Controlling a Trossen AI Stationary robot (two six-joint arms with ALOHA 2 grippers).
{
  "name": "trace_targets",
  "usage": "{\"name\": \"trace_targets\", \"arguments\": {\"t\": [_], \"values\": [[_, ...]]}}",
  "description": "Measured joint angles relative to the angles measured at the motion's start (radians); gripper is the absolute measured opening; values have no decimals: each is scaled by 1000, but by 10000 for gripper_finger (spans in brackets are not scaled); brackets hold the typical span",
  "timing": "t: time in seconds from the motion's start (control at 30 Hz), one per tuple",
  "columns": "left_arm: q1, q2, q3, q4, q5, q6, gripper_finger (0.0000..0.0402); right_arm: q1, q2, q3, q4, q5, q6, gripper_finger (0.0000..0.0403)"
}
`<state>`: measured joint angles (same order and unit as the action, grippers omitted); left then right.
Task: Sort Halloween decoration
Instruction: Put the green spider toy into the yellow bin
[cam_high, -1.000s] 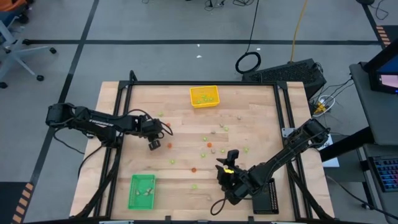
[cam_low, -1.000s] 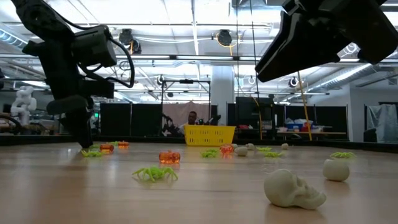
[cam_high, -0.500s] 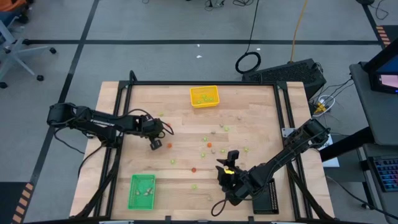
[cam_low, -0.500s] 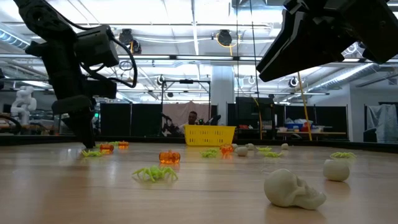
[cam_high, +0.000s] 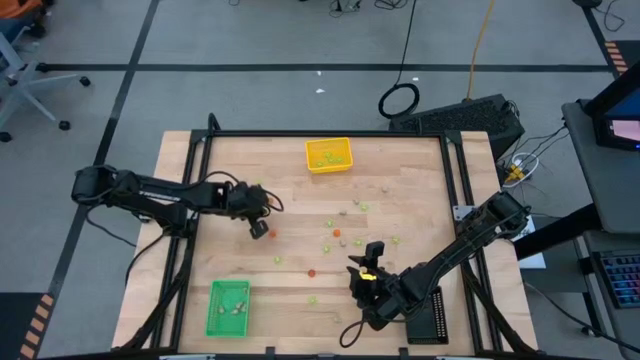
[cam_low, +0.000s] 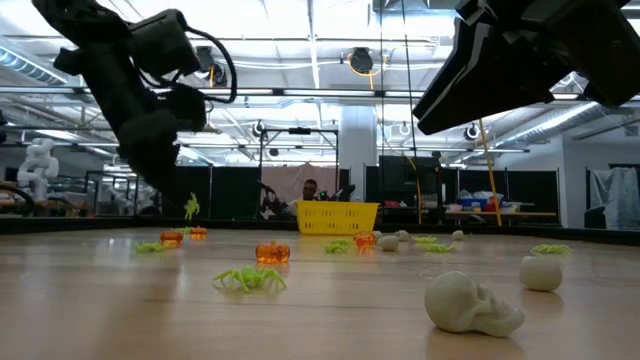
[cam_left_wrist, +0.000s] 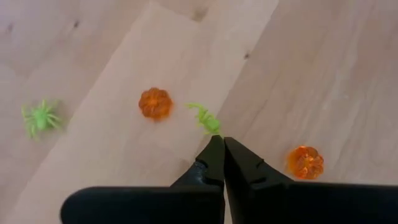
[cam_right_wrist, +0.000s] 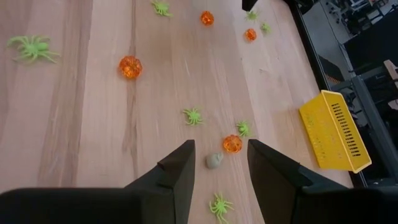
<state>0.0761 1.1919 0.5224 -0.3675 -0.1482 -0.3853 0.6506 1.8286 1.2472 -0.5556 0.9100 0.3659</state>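
The left pincer (cam_left_wrist: 222, 144) is pinched tight on a light green spider (cam_left_wrist: 205, 118), gripping it only by the very tip of the fingers, so most of the spider sticks out ahead of the fingertips. In the low view the spider (cam_low: 191, 207) hangs clear above the worktop (cam_low: 320, 310) under the raised arm.

The hold looks thin (a leg or an edge, as far as can be told), so the likeliest failure is the spider slipping or flicking out during the carry to a tray, especially with a quick swing or a jolt. If it drops, it could land among the loose pieces below the pincer: an orange pumpkin (cam_left_wrist: 154, 102) just to one side of the fingertips, another orange pumpkin (cam_left_wrist: 305, 162) on the other side, and a second green spider (cam_left_wrist: 40, 117) farther off. A low pass could also sweep those pieces aside.

The right pincer (cam_right_wrist: 221, 163) waits half-open above the worktop, holding nothing, with a pale skull (cam_right_wrist: 214, 160) and an orange pumpkin (cam_right_wrist: 232, 144) just ahead of its fingers and the yellow tray (cam_right_wrist: 336, 132) beyond.

No brand, label or readable writing shows on any piece or tray.
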Motion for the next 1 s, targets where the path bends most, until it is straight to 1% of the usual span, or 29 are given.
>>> {"name": "trace_targets", "arguments": {"t": [0.13,0.3,0.37,0.43,0.6,0.7,0.77,0.87,1.0], "values": [[-14,-21,0,60,37,3,0,0,4,0,-1,0,4,132],[-38,-55,1,206,93,51,0,-1,4,-32,16,2,6,132],[-49,-63,1,276,117,81,0,-5,3,-72,68,2,5,132],[-62,-65,1,342,150,112,0,-10,3,-127,158,-4,-10,132],[-100,-64,1,478,212,164,0,-42,3,-250,496,-115,-79,132],[-124,-64,1,533,224,202,0,-71,2,-272,668,-136,-99,134],[-140,-64,1,550,225,235,0,-103,-11,-272,731,-192,-135,142],[-159,-64,1,577,225,271,0,-160,-33,-267,776,-293,-176,166],[-188,-64,1,599,224,316,0,-242,-54,-257,816,-369,-214,207]]}}
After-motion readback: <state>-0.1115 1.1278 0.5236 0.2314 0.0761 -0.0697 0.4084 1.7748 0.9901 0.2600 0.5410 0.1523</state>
